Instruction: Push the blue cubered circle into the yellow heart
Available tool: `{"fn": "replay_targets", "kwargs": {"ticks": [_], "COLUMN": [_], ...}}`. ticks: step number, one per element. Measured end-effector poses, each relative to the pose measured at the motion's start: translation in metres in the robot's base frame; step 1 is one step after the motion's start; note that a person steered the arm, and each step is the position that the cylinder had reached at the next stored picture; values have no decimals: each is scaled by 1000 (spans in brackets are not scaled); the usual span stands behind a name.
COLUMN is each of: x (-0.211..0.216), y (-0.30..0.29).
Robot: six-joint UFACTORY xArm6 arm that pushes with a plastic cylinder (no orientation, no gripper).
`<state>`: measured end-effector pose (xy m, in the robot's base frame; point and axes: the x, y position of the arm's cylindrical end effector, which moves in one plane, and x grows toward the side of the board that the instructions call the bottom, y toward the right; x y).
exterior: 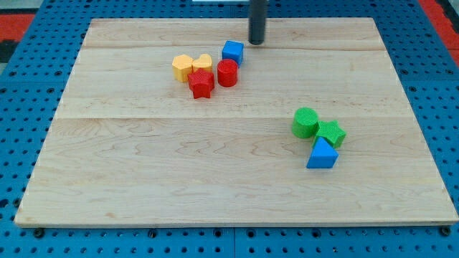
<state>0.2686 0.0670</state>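
Altogether seven blocks: two yellow, two red, two blue, two green... counted wrong.

Let me give the text properly:

Altogether eight blocks on the board (143,179), two of each colour; my tip (257,41) beside the blue cube (232,51).

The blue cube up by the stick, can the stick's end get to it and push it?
Probably yes. My tip sits just to the upper right of the blue cube, with only bare wooden board between them. The red cylinder and yellow heart lie beyond the cube, not in the way.
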Motion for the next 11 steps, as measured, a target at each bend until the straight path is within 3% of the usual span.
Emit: {"fn": "replay_targets", "kwargs": {"ticks": [6, 10, 11], "x": [0, 34, 28], "y": [-113, -93, -54]}}
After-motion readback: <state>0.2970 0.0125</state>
